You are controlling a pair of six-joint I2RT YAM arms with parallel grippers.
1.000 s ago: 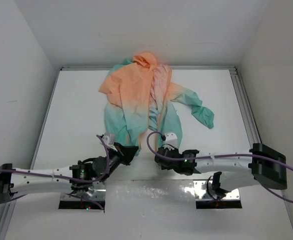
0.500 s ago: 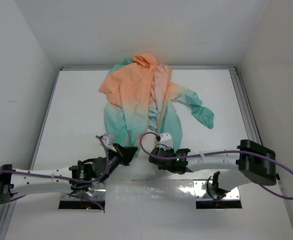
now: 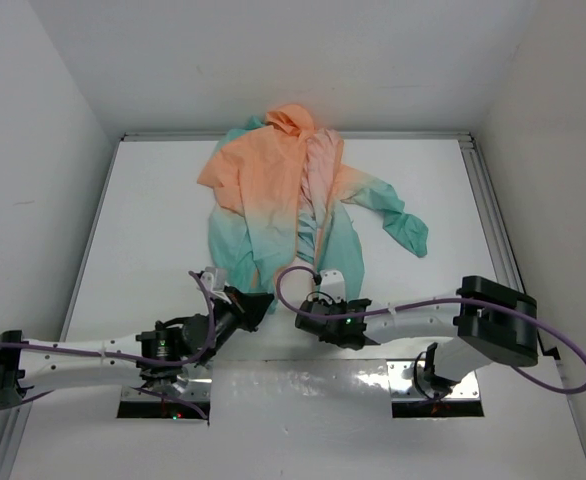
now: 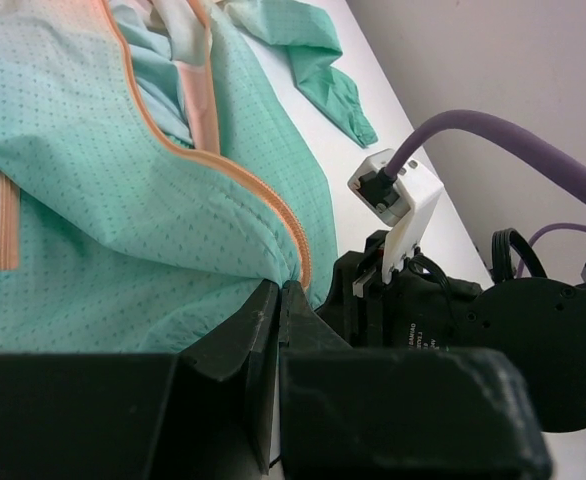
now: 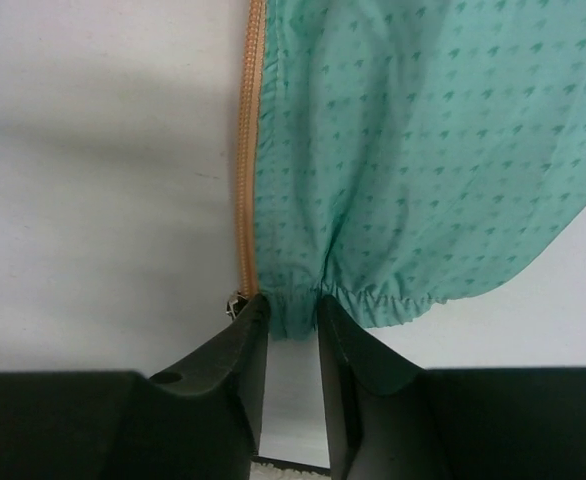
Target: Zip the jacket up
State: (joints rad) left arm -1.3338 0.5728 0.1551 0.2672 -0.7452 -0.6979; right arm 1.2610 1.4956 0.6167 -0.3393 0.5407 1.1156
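Now the right gripper (image 5: 287, 315) has slid left and pinched the jacket (image 3: 258, 205) hem by the zipper (image 5: 245, 170). The left gripper (image 4: 279, 300) is closed tight on the other edge, so both sides look ready to join.

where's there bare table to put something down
Left: bare table between the jacket and the left wall. Right: a bare patch between the sleeve and the right rail. Crowded at the near middle, where the left gripper and right gripper meet the hem.
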